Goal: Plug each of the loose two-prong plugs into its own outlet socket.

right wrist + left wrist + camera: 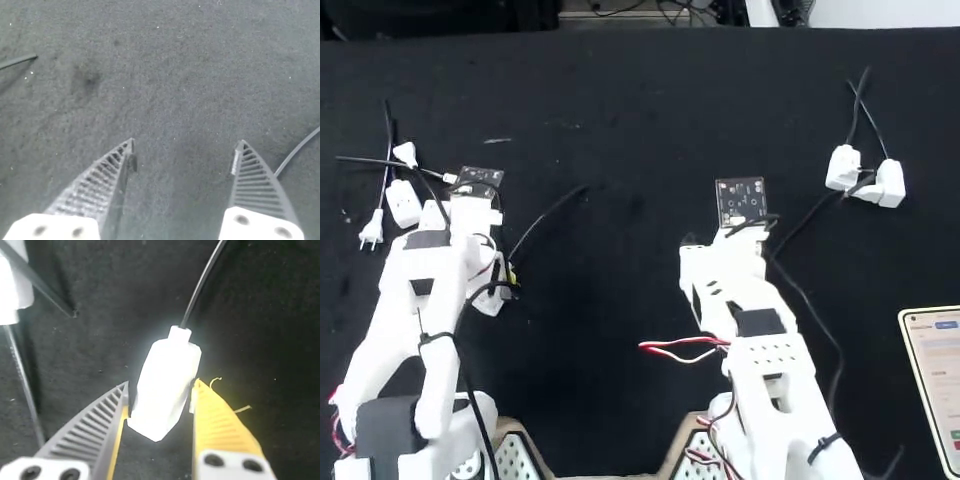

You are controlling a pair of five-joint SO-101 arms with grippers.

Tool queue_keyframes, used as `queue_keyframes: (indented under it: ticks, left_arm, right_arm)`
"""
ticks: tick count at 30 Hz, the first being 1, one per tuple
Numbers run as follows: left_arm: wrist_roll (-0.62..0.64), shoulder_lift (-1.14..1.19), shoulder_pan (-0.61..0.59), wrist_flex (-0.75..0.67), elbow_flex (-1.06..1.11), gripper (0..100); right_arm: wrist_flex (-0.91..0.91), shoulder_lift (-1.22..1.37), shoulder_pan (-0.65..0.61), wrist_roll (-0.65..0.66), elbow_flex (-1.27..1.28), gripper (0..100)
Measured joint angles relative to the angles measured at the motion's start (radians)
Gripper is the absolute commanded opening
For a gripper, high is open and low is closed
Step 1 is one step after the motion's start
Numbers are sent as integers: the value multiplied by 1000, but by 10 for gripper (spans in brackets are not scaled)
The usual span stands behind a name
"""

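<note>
We judge the task barely begun. Our left gripper (161, 385) is closed on the sides of a white socket block, low over the bench (260, 315). Our right gripper (185, 144) hangs wide open, holding nothing. The left wrist view shows that grasp. The high view adds what looks like a socket block (402, 202), a loose two-prong plug (370, 232) just beside it, and two white pieces (842, 167) touching at far right.

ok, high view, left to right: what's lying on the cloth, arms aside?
Two-prong plug → white block → corded socket block in the left claw → pair of white blocks → phone.
</note>
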Motion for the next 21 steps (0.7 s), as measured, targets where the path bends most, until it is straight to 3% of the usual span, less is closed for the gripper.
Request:
queue_keyframes:
  ticks: [12, 18, 21]
  left_arm:
    - [0, 0, 3, 146, -203, 202]
    - [-12, 0, -106, -60, -164, 202]
    - [-94, 0, -157, -158, -109, 202]
  right_arm:
    - [0, 0, 0, 0, 0, 296]
    - [0, 0, 0, 0, 0, 296]
    - [0, 0, 0, 0, 0, 296]
